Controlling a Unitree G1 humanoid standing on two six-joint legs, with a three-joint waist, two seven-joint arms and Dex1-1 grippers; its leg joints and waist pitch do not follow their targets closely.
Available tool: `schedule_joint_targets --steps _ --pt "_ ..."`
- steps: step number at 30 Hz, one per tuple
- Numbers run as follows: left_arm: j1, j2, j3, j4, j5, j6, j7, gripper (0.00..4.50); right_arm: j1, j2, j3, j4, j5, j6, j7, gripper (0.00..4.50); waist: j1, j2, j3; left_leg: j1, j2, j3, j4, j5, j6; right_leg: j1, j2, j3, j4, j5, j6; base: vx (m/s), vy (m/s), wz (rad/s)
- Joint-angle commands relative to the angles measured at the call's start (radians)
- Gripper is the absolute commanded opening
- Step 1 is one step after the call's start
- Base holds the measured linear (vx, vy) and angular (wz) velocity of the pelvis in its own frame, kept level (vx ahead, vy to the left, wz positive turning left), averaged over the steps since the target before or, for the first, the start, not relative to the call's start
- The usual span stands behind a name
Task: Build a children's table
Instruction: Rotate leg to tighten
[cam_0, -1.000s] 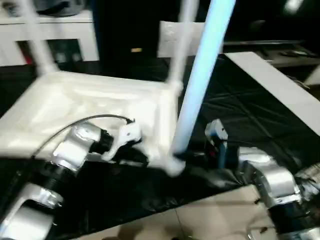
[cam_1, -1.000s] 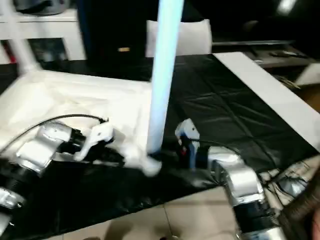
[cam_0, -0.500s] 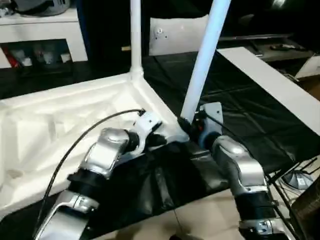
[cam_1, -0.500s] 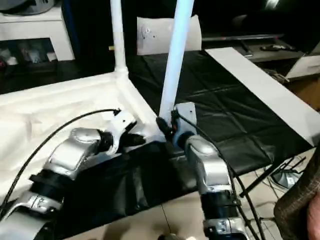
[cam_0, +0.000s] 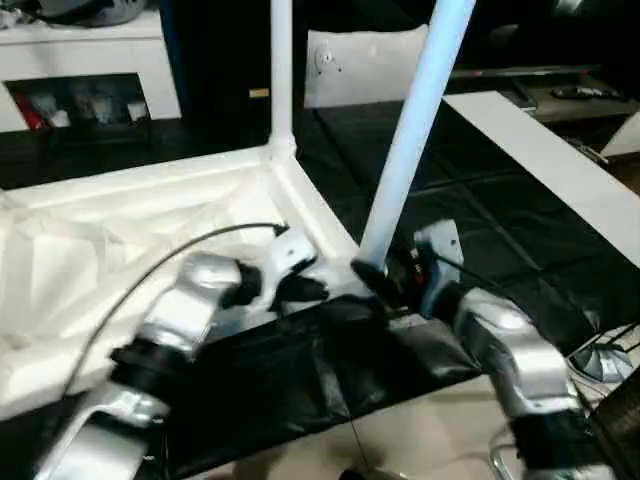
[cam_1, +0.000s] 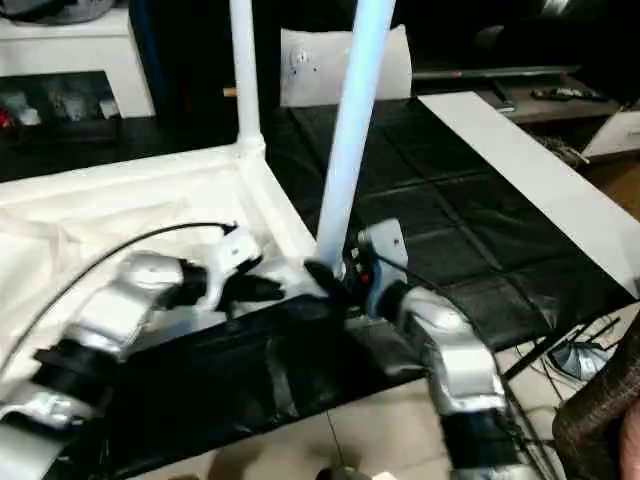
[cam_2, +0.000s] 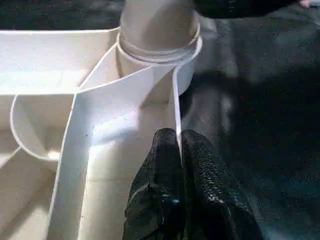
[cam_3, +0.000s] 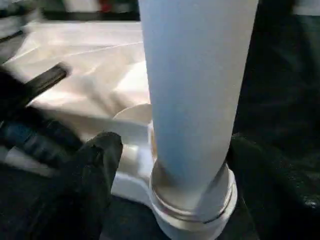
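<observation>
1. The left gripper (cam_2: 179, 150) stays clenched on the rim of the upturned white ribbed plastic tabletop (cam_0: 120, 240) on the black sheet (cam_0: 480, 220).
2. The right gripper (cam_3: 165, 165), clamped 1.4 s ago, now stands released around the near white tapered leg (cam_0: 410, 140) in its corner socket (cam_2: 160, 55).
3. The left wrist view alone shows the rim pinched between the fingertips (cam_2: 165, 150).

No text, label, brand, number or sign can be read on anything here.
</observation>
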Motion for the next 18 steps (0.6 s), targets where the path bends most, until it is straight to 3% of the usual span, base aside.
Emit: schedule_joint_targets --steps 1,5,7,11,15,17,18 --pt "-0.022 0.015 -0.020 -0.033 -0.041 -0.093 -0.107 0.00 -0.001 -0.035 0.028 -0.009 0.007 -0.021 0.078 4.01 0.005 0.013 -0.063 -0.007 0.017 0.008 -0.066 -0.180 0.061 0.065 -0.063 0.055 -0.072 -0.326 -0.138 0.000 0.000 0.00" --pt "-0.031 0.055 -0.047 0.002 -0.033 -0.149 -0.185 0.00 -0.017 -0.114 0.052 0.002 0.016 -0.047 0.197 4.19 0.017 0.014 -0.062 0.000 0.019 0.011 -0.065 -0.194 0.058 0.060 -0.064 0.057 -0.075 -0.347 -0.134 0.000 0.000 0.00" --pt "-0.041 0.079 -0.067 0.027 -0.042 -0.197 -0.261 0.00 -0.042 -0.166 0.078 0.026 0.026 -0.071 0.298 4.19 0.027 0.016 -0.064 0.003 0.024 0.009 -0.066 -0.187 0.053 0.060 -0.063 0.058 -0.064 -0.295 -0.156 0.000 0.000 0.00" --pt "-0.053 0.099 -0.085 0.048 -0.043 -0.235 -0.318 0.00 -0.064 -0.201 0.104 0.037 0.049 -0.059 0.400 4.19 0.034 0.014 -0.066 0.002 0.021 0.011 -0.063 -0.193 0.054 0.063 -0.064 0.059 -0.059 -0.272 -0.172 0.000 0.000 0.00" --pt "-0.066 0.109 -0.099 0.070 -0.042 -0.274 -0.373 0.00 -0.079 -0.249 0.153 0.054 0.043 -0.079 0.514 4.19 0.042 0.005 -0.065 -0.001 0.023 0.012 -0.063 -0.176 0.058 0.065 -0.067 0.059 -0.059 -0.280 -0.172 0.000 0.000 0.00" --pt "-0.070 0.111 -0.104 0.075 -0.041 -0.283 -0.385 0.00 -0.083 -0.256 0.160 0.058 0.042 -0.084 0.530 3.93 0.044 0.005 -0.064 -0.002 0.023 0.012 -0.063 -0.177 0.056 0.064 -0.067 0.059 -0.061 -0.300 -0.165 0.000 0.000 0.00" --pt "-0.077 0.114 -0.109 0.084 -0.042 -0.295 -0.403 0.00 -0.089 -0.261 0.164 0.064 0.055 -0.078 0.551 3.81 0.044 -0.001 -0.064 -0.003 0.021 0.012 -0.062 -0.180 0.055 0.064 -0.067 0.057 -0.063 -0.329 -0.154 0.000 0.000 0.00"
